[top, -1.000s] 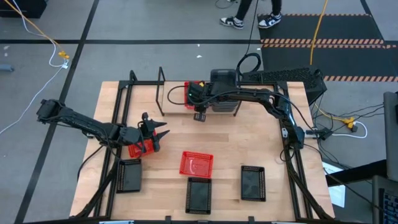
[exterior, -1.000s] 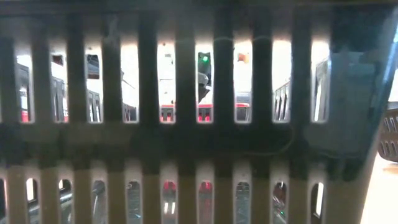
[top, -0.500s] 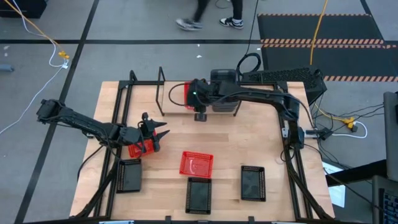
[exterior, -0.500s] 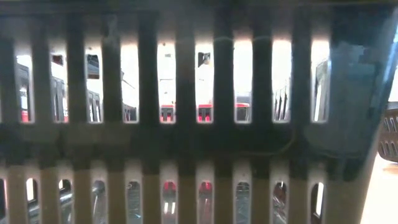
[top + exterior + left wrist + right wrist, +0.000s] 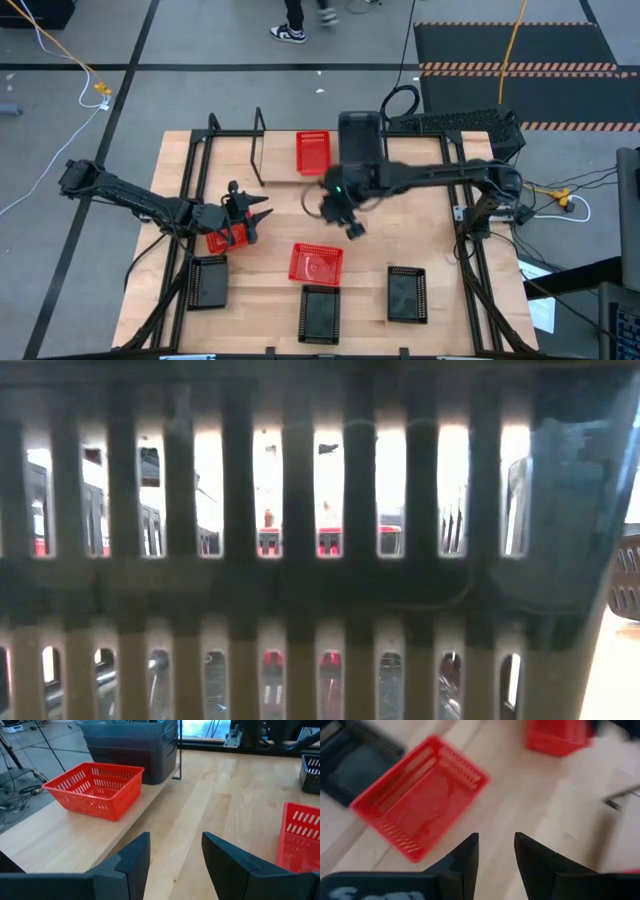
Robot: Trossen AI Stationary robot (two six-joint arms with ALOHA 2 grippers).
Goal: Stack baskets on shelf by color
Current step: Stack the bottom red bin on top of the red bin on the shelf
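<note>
No writing or label is readable on the baskets. The right gripper [image 5: 352, 222] hangs over the surface [image 5: 420, 240] mid-table, fingers [image 5: 465, 857] parted and empty — one red basket [image 5: 312, 152] on the shelf [image 5: 258, 135], another [image 5: 316, 263] just below the gripper. The left gripper [image 5: 255, 222] reaches in from the left, fingers [image 5: 135, 857] apart beside a third red basket [image 5: 226, 238].

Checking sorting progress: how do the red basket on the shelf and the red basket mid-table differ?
The red basket on the shelf sits at the table's far edge beside the grey baskets; the red basket mid-table lies loose, nearer the black baskets. Both are upright, empty and ungripped.
</note>
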